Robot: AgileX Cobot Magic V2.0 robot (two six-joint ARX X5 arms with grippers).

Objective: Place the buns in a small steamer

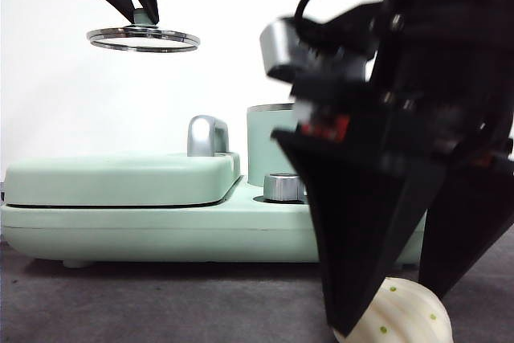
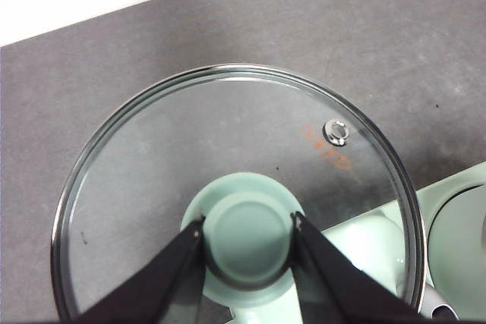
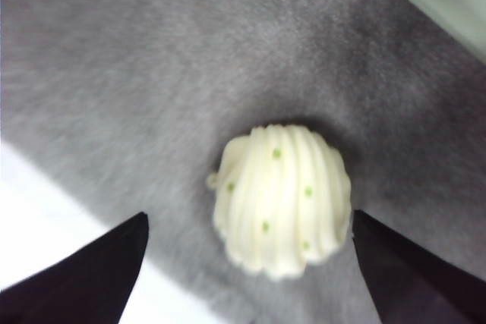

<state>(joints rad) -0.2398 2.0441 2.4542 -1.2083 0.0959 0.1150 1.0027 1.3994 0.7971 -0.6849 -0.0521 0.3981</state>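
Observation:
A white ridged bun [image 3: 279,199] with small green dots lies on the grey mat, low in the front view's right corner [image 1: 401,315]. My right gripper [image 3: 248,221] is open and down at the mat, one black jaw on each side of the bun [image 1: 393,315], neither touching it. The small steamer [image 1: 269,142], a mint-green pot with a steel rim, stands uncovered behind that arm, which hides its right part. High at the left, my left gripper [image 1: 140,14] is shut on the green knob [image 2: 247,237] of the glass lid [image 2: 228,142], which hangs level in the air.
A flat mint-green griddle cover [image 1: 120,178] with a chrome handle [image 1: 207,136] lies shut on the long appliance base [image 1: 161,234]. A chrome dial [image 1: 281,186] sits in front of the pot. Bare grey mat [image 1: 161,303] lies in front.

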